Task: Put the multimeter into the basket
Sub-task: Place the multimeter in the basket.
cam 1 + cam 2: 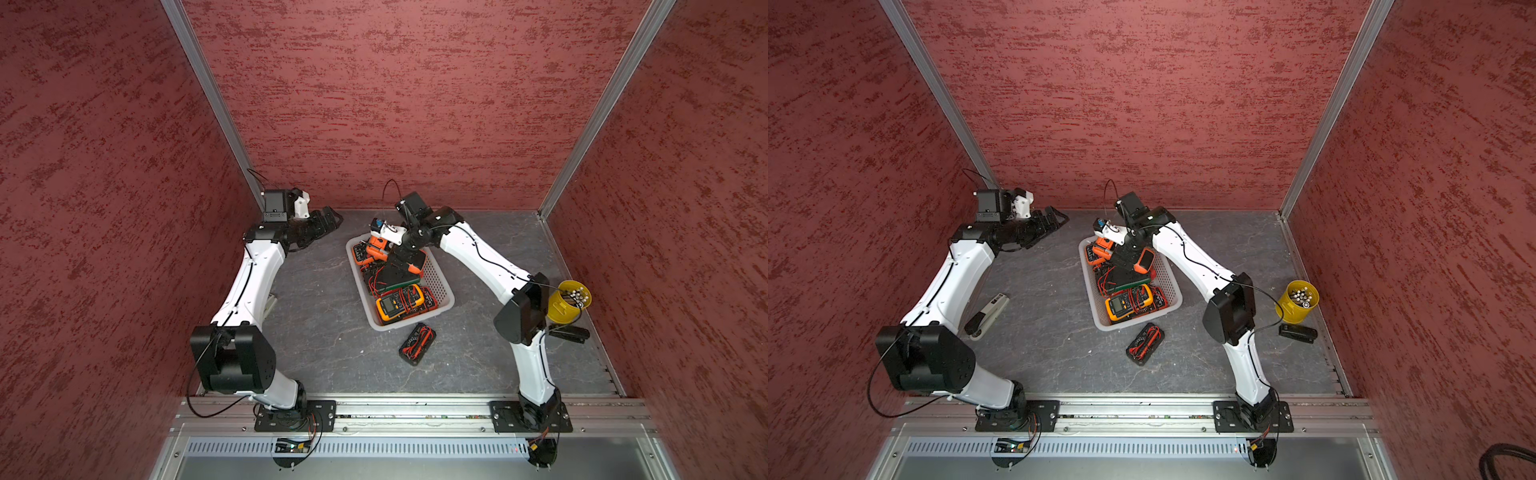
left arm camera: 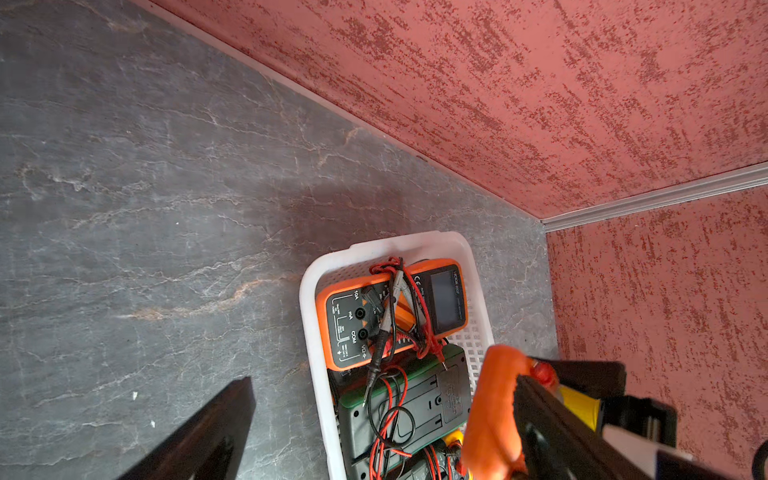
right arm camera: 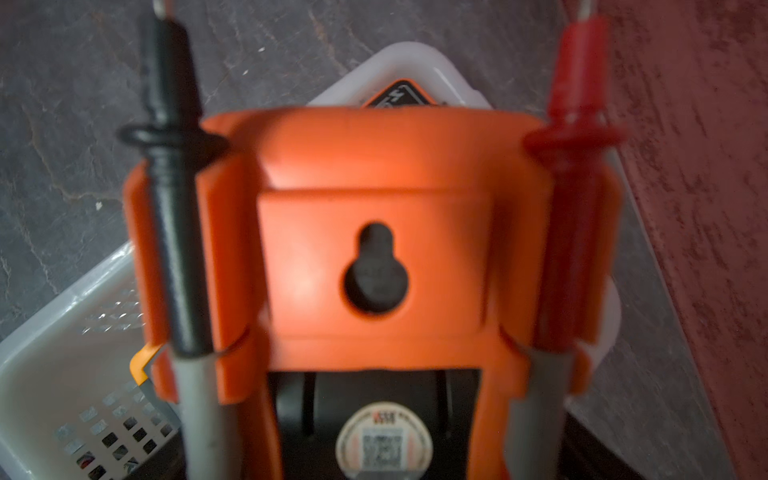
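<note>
Right gripper pinches the orange multimeter over the basket, which looks stiff, chunky, rubber-jacketed, best held across its sides, clear of the probes.

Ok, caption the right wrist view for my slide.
Back of an orange multimeter, black probe and red probe clipped alongside, over the white basket.

Close, slightly blurred view of the back of an orange multimeter, which fills most of the frame. A keyhole-shaped hanging slot sits in its middle, and a round white sticker shows on the black panel past it. A black probe and a red probe are clipped along opposite side edges. Behind it lies a white basket with grid holes, on a grey stone-patterned tabletop beside a red wall.
</note>
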